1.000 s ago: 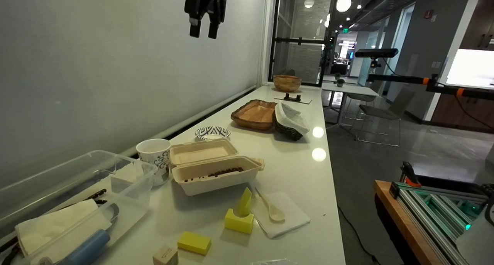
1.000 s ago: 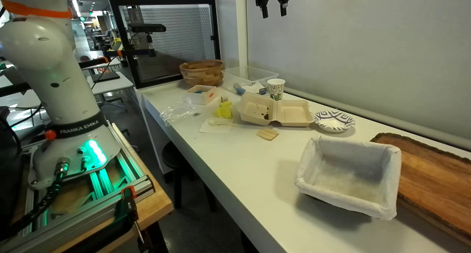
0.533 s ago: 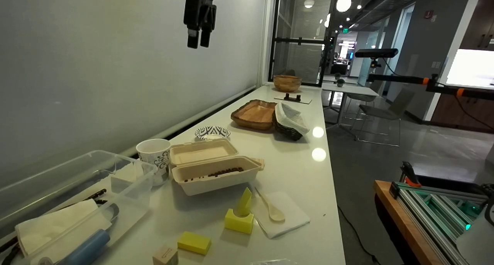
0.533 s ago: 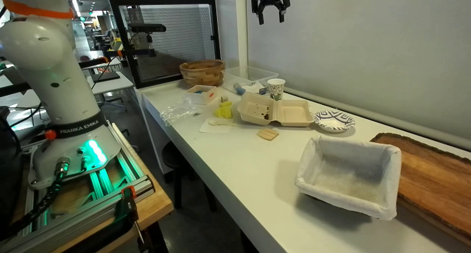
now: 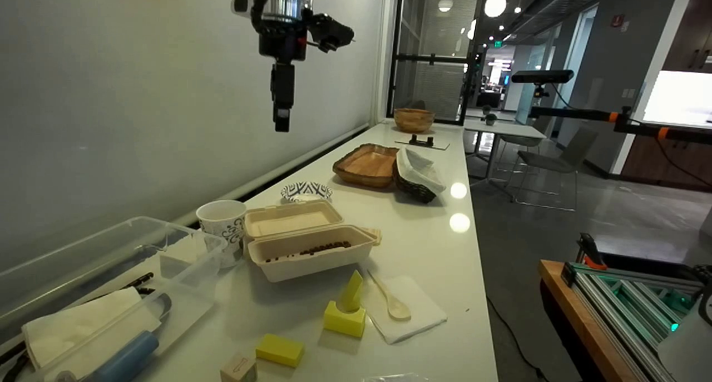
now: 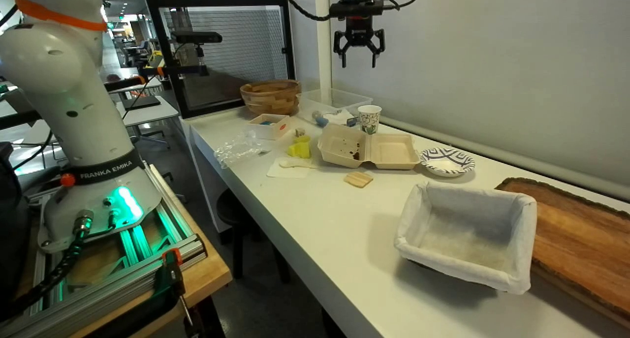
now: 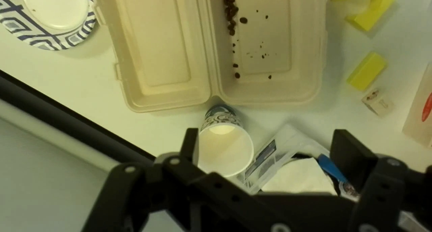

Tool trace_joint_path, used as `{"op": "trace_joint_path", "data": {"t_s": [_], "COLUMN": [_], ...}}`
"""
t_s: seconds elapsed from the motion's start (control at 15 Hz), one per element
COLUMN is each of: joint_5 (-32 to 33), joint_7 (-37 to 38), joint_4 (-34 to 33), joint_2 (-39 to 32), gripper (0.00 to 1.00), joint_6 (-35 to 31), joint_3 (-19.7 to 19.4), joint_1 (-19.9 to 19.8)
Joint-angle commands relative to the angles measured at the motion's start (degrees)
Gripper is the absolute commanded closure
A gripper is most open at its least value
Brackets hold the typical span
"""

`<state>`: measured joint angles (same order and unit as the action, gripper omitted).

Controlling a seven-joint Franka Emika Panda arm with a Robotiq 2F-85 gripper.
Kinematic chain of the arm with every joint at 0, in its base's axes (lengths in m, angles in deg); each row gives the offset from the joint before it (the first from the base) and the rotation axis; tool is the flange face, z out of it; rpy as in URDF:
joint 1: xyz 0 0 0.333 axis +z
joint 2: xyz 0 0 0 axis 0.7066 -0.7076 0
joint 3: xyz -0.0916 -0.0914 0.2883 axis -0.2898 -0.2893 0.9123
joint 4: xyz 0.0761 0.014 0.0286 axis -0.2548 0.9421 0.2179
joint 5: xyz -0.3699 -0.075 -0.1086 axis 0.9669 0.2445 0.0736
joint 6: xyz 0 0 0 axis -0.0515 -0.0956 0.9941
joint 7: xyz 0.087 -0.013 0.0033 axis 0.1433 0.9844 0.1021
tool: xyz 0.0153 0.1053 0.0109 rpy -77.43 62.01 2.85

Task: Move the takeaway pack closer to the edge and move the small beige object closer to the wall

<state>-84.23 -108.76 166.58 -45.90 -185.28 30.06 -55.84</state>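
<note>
The takeaway pack (image 5: 314,268) lies open on the white countertop, with dark bits inside. It also shows in an exterior view (image 6: 393,151) and the wrist view (image 7: 162,39). The small beige object (image 6: 358,179), a flat striped piece, lies beside the pack on the counter-edge side; it is out of the wrist view. The counter edge (image 6: 290,243) runs along the near side. The grey wall (image 6: 467,82) stands behind the pack. My gripper (image 6: 359,62) is open and empty, pointing down, high above the pack and cup. Its fingers overlap in an exterior view (image 5: 282,120).
A paper cup (image 5: 221,221) and a clear plastic bin (image 5: 206,293) stand near the wall beside the pack. A patterned bowl (image 6: 447,162), a cloth-lined basket (image 6: 467,234) and a wooden board (image 6: 581,239) lie beyond. Yellow blocks (image 5: 345,318) and a spoon (image 5: 397,308) on a napkin lie nearby.
My gripper has come down in both exterior views and turned, so its fingers line up one behind the other in an exterior view. The objects on the counter have not moved.
</note>
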Motion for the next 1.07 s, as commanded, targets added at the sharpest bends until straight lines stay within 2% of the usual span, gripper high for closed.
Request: {"op": "trace_joint_path", "data": {"t_s": [0.0,0.2,0.27,0.67,1.0], "joint_5": [0.33,-0.70,0.34,0.36,-0.06], "joint_7": [-7.21,-10.67,-7.94,-8.15,-7.10], "joint_4": [0.87,1.46,0.62,0.02,5.66], "joint_2": [-4.20,-8.06,-6.36,-6.98,-8.18], "gripper": [0.00,0.00,0.00,0.00,0.00], "joint_6": [-4.45,-11.00,-7.41,-8.28,-19.18], "joint_3": [0.72,1.23,0.64,0.77,1.31], "joint_1": [-1.63,-2.90,-2.12,-2.39,-2.28]}}
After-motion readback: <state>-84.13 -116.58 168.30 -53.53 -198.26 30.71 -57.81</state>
